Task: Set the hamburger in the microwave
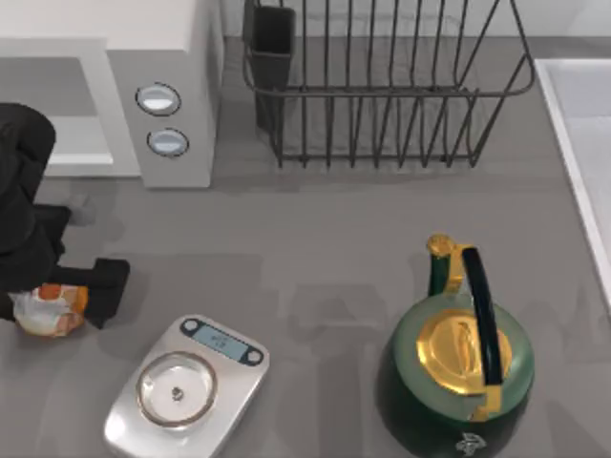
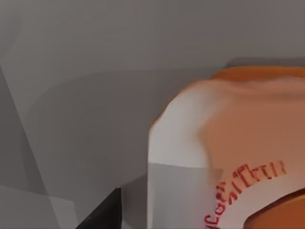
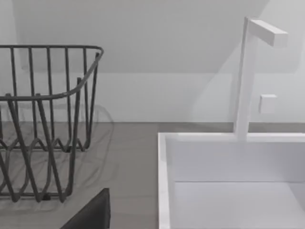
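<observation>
- Hamburger point(image 1: 48, 310): small white lump with orange patches, at the table's left edge in the top view, in front of the microwave and left of the scale; not yet inside the cavity. In the left wrist view the hamburger point(image 2: 228, 152) sits very close to the camera, red lettering on its wrapper
- Left gripper point(image 1: 67, 301): down at the hamburger, a dark finger point(image 1: 107, 286) against its right side; jaws appear closed around the hamburger, though the far finger is under the arm, so the hold is a judgement
- Microwave point(image 1: 162, 57): large white box at the back left, two round knobs on its panel, grey cavity facing the table's front; cavity looks open and unoccupied as far as can be seen
- Progress: grasp apparently made; lift, carry to the cavity and release all remain
- Whether the hamburger rests on the table or is just raised: cannot tell
- Right arm: parked to the right, its wrist view facing the dish rack point(image 3: 43, 124) and white sink point(image 3: 228, 181); jaw state cannot be told
- Kitchen scale point(image 1: 186, 386): silver, front centre-left, just beside the hamburger
- Green and gold kettle point(image 1: 463, 358): front right, well apart from the work
- Hidden or cut off: microwave's left part and much of its cavity covered by the left arm or out of the picture; hamburger's left edge at the picture's border
</observation>
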Controlling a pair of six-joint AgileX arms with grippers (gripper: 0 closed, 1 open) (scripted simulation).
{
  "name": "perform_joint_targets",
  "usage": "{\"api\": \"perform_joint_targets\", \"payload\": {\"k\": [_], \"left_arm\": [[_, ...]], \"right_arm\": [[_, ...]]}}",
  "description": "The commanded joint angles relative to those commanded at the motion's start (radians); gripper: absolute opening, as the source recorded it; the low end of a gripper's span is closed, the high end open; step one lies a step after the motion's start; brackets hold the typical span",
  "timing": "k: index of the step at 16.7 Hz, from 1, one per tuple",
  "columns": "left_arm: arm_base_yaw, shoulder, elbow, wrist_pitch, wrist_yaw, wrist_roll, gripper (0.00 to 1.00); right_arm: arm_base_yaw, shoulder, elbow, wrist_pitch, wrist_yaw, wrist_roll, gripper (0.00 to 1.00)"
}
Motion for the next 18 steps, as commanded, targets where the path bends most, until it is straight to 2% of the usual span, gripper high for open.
{"api": "perform_joint_targets", "payload": {"k": [7,8,12,18], "left_arm": [[0.000,0.000,0.000,0.000,0.000,0.000,0.00],[-0.004,-0.079,-0.003,-0.076,0.000,-0.010,0.00],[-0.006,-0.108,0.016,-0.141,0.001,-0.011,0.00],[-0.008,-0.194,0.160,-0.367,0.001,-0.014,0.00]], "right_arm": [[0.000,0.000,0.000,0.000,0.000,0.000,1.00],[0.000,0.000,0.000,0.000,0.000,0.000,1.00],[0.000,0.000,0.000,0.000,0.000,0.000,1.00],[0.000,0.000,0.000,0.000,0.000,0.000,1.00]]}}
